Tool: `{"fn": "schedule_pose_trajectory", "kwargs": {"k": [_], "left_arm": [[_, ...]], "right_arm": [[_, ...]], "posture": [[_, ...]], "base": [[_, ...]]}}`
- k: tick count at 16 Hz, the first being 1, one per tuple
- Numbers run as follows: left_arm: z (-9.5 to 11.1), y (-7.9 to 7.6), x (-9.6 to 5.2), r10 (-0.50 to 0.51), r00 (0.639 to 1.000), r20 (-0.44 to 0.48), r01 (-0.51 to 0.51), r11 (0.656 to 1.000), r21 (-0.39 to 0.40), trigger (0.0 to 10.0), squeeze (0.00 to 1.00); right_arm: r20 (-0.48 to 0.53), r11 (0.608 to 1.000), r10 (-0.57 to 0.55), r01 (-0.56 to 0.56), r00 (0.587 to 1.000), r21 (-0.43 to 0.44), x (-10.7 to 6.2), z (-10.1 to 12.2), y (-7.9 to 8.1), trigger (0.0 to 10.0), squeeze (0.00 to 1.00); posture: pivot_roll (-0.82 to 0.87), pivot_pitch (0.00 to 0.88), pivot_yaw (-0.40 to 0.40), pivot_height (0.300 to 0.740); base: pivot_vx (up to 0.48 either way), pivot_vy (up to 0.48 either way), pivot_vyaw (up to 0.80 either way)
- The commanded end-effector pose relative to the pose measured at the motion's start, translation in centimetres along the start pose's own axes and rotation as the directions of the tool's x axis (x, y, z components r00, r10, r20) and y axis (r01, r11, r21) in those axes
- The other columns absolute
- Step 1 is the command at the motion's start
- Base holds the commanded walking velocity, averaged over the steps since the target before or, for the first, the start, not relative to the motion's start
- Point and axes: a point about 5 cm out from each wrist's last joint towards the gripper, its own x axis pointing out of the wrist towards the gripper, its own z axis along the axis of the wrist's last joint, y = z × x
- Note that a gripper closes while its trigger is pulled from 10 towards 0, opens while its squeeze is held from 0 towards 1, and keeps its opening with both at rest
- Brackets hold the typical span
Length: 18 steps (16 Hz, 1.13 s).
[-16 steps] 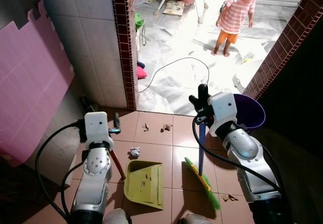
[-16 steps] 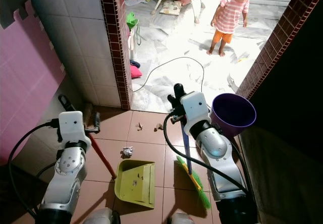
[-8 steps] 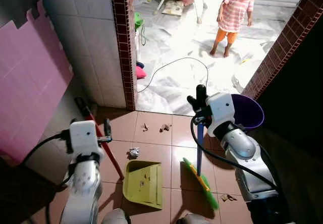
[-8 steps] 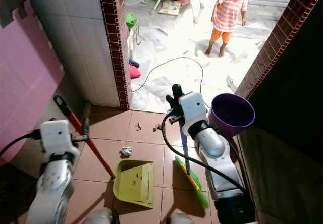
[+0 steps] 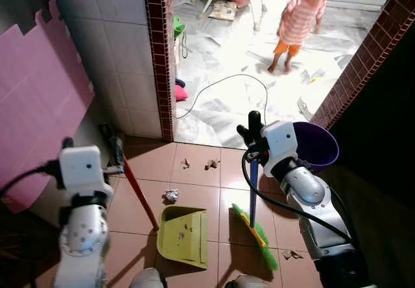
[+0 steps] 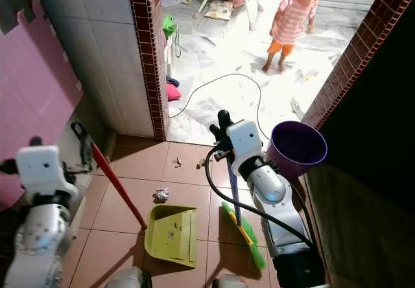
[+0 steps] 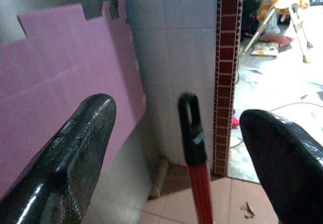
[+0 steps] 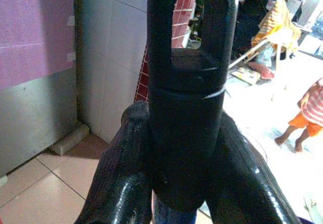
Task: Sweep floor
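Observation:
My right gripper (image 5: 250, 131) is shut on the black top of the broom's blue handle (image 5: 254, 184). The broom's green bristles (image 5: 258, 231) rest on the brown tiles. In the right wrist view both fingers (image 8: 126, 173) clamp that handle top (image 8: 189, 88). A yellow-green dustpan (image 5: 185, 236) lies on the floor left of the broom, and its red handle (image 5: 139, 191) leans up to the left. My left gripper (image 7: 176, 118) is open, and the handle's black top (image 7: 189, 120) stands beyond the spread fingers without touching them. A crumpled paper (image 5: 172, 195) lies just beyond the dustpan.
Small leaf scraps (image 5: 212, 164) lie near the doorway. More scraps (image 5: 290, 254) lie right of the broom. A purple bucket (image 5: 318, 146) stands behind my right arm. A brick pillar (image 5: 159, 54) and a pink mat (image 5: 39, 100) bound the left. A person (image 5: 298, 22) and a cable (image 5: 227, 84) are on the white floor beyond.
My left gripper has moved up and to the left, its fingers still spread. The right arm with the broom has barely shifted. The person has stepped slightly.

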Motion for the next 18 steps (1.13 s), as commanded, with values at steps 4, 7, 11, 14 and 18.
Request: {"fn": "schedule_pose_trajectory", "kwargs": {"k": [4,7,11,14,18], "left_arm": [[1.3,3.1,1.4,0.030,0.999,0.020,-0.030,1.000,-0.010,10.0,0.00],[0.9,4.5,2.5,0.035,0.999,-0.038,-0.035,0.999,-0.018,10.0,0.00],[-0.7,3.0,2.1,-0.192,0.968,-0.160,0.175,0.978,-0.112,10.0,0.00],[-0.7,2.4,2.3,-0.292,0.938,-0.189,0.267,0.953,-0.143,10.0,0.00],[-0.3,1.5,1.8,-0.338,0.922,-0.191,0.312,0.937,-0.157,10.0,0.00]], "right_arm": [[0.028,1.000,0.006,-0.005,1.000,-0.024,0.0,0.6,-0.5,10.0,0.00],[0.028,1.000,0.015,-0.014,1.000,-0.025,0.0,0.6,-0.4,10.0,0.00],[0.024,0.999,0.015,-0.014,1.000,-0.029,0.0,0.5,-0.6,10.0,0.00],[0.021,0.999,0.012,-0.012,1.000,-0.031,-0.2,0.5,-0.7,10.0,0.00],[0.018,1.000,0.008,-0.007,1.000,-0.029,-0.2,0.4,-0.7,10.0,0.00]], "posture": [[0.02,0.000,-0.080,0.740],[0.02,0.000,-0.087,0.740],[0.02,0.004,-0.088,0.740],[0.01,0.008,-0.083,0.740],[0.02,0.011,-0.079,0.740]], "base": [[0.000,0.000,0.00],[0.000,0.000,0.00],[0.000,0.000,0.00],[0.000,0.000,0.00],[0.000,0.000,0.00]]}}
